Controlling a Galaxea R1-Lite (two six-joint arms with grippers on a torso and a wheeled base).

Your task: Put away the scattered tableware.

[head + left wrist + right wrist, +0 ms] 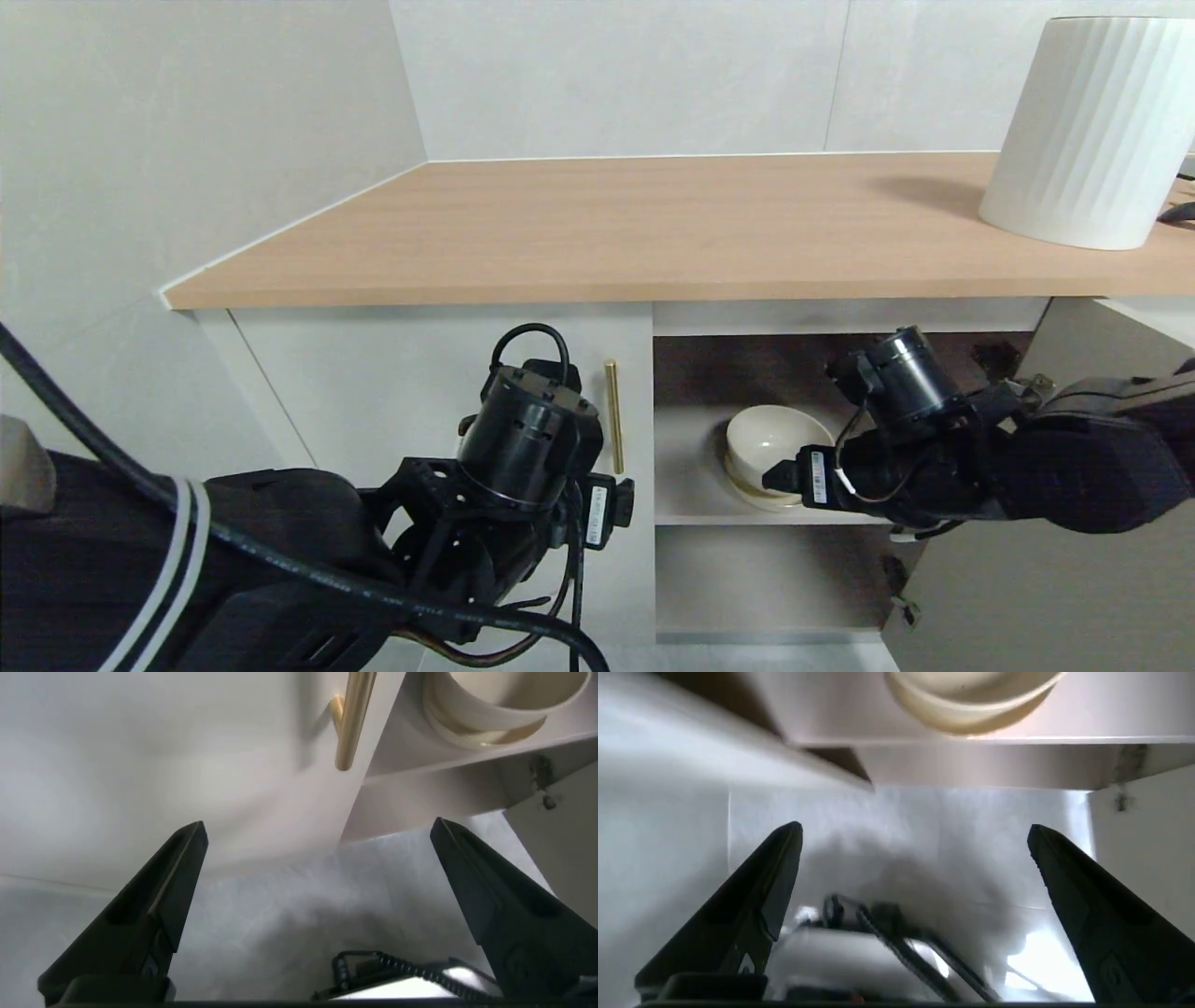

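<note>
- The bowl (780, 455) stands upright on the upper shelf (691, 485) of the cupboard under the worktop (607, 233); it is cream, and it rests on a second, wider piece whose rim shows beneath it; what that piece is, I cannot tell.
- The right door (1074, 607) stands open, so that compartment is open to the front; the left door (373, 392) is shut, with a brass handle (613, 416) upright near its inner edge.
- The right arm (896, 439) is held before the open compartment, its wrist just to the right of the bowl and overlapping the bowl's lower edge in the head view.
- The right pincer (913, 833) gapes wide and grips nothing; in its wrist view the bowl (971, 695) lies beyond the fingertips, roughly in line with the gap, apart from both fingers; the shelf's front edge runs between the pincer and the bowl.
- The left arm (532, 448) is before the shut door, close to the handle.
- The left pincer (318, 831) is also spread wide and bare; its wrist view has the handle (353, 719) past the gap and the bowl (495, 705) farther off to one side, well clear of the fingers.
- On the worktop, at its far right, stands a white ribbed cylinder (1088, 131).
</note>
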